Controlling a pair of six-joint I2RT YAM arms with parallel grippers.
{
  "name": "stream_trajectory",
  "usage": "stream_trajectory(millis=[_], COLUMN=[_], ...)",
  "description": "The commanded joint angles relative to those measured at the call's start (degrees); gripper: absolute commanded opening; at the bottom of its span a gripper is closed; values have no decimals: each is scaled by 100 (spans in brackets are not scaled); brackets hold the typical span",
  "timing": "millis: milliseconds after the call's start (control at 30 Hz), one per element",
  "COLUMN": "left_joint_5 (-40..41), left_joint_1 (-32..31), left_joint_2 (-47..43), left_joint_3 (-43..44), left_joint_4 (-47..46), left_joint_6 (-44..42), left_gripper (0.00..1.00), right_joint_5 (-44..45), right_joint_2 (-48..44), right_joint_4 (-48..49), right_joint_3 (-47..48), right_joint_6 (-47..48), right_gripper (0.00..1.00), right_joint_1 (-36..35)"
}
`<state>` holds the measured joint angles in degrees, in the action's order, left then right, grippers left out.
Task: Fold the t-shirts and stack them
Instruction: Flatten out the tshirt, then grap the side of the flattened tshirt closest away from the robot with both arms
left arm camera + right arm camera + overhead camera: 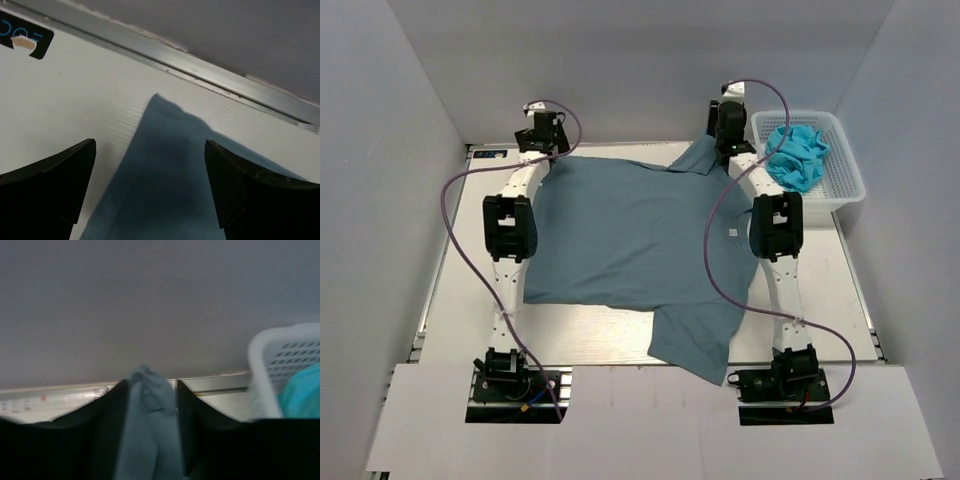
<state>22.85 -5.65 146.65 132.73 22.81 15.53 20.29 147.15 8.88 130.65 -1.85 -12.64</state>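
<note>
The limp slate-blue t-shirt [620, 235] is best pinched at its corners. The left hand [150, 145] is held wide and empty. Cloth is seen within the right hand [151, 385], but whether it is gripped cannot be told.

The slate-blue shirt [620, 235] lies spread across the table [835, 290], its far-right corner lifted; a turquoise shirt [798, 158] sits crumpled in the far-right basket [850, 188].
</note>
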Motion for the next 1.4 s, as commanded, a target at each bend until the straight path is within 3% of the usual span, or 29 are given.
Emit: stream_trajectory(millis=[0, 33, 133, 300, 333, 600, 800, 1067, 1367], left_joint_5=[-210, -376, -378, -378, -569, -1433, -1836, -1714, -1573], left_joint_1=[257, 327, 389, 337, 336, 3, -112, -60, 46], left_joint_2=[-118, -380, -882, -1875, -2025, -2984, -3283, -2677, -2185], left_joint_3=[272, 2, -396, -607, -912, -2917, -4341, -4070, -3983], left_joint_4=[75, 14, 39, 917, 1023, 1718, 1060, 1279, 1454], left_joint_6=[389, 459, 460, 460, 460, 697, 855, 1162, 1565], left_gripper=[100, 100, 100, 100, 100, 100, 100, 100, 100], right_joint_5=[-350, -551, -806, -1448, -1519, -1757, -1433, -1045, -1045], right_joint_2=[121, -323, -1306, -2662, -2813, -4739, -4864, -3354, -1331], right_joint_4=[694, 676, 440, -1387, -1981, -3743, -3613, -3745, -4465], right_joint_3=[550, 271, -660, -1339, -1767, -4222, -5637, -4690, -2335], right_joint_6=[404, 378, 229, -473, -701, -2170, -2285, -2180, -2022], right_gripper=[63, 90, 90, 90, 90, 90, 90, 90, 90], right_joint_1=[-54, -54, -115, -256, -282, -344, -309, -195, 86])
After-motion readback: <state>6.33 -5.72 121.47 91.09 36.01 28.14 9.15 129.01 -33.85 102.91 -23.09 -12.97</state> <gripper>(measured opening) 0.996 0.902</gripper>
